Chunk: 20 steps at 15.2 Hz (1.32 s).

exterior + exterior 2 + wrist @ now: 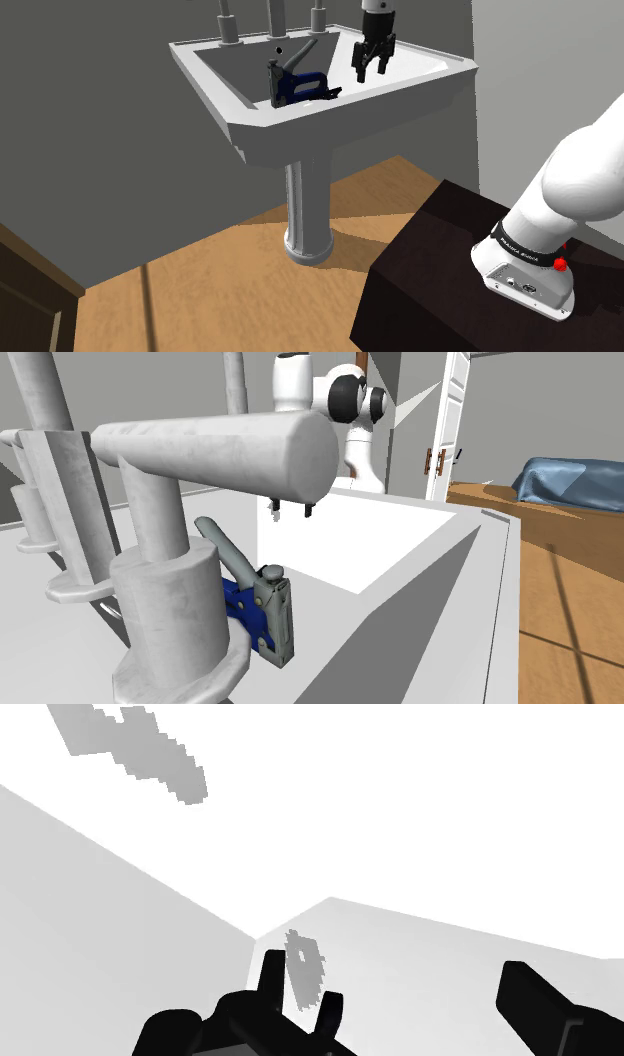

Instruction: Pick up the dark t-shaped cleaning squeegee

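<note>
We're watching the claw hanging over the sink basin, fingers spread wide and holding nothing. Off to the shoulder view's left, the tool we're after is lying in the basin. It's the small dark thing on the claw's side of a blue staple gun with a grey lever handle sticking up at a tilt. Bare basin floor is separating claw and tool.

What's worrying us is the smooth, sloped basin: a nudge from one finger could be sending the tool sliding. Closing on one end alone could be letting the rest swing.

For room, we're seeing open air above and a clear run across the basin. The taps and the thick spout are crowding in just behind the tool, and the rim is walling in the sides.
</note>
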Motion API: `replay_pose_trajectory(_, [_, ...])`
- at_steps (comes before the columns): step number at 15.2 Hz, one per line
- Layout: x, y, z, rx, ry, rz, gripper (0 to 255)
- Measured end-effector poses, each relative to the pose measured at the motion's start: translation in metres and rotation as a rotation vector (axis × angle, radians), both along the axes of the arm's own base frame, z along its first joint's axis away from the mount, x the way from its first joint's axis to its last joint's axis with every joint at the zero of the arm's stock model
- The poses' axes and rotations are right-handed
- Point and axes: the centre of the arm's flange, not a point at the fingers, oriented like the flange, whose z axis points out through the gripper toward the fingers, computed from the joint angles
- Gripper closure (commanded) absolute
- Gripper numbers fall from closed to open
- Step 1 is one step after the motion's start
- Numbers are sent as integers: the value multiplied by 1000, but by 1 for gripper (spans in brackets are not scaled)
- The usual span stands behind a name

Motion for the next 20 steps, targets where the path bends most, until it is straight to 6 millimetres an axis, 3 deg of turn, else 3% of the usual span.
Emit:
replay_pose_trajectory(13, [155, -40, -78, 7, 55, -55, 0])
replay_pose_trajectory(20, [165, -41, -115, 8, 59, -58, 0])
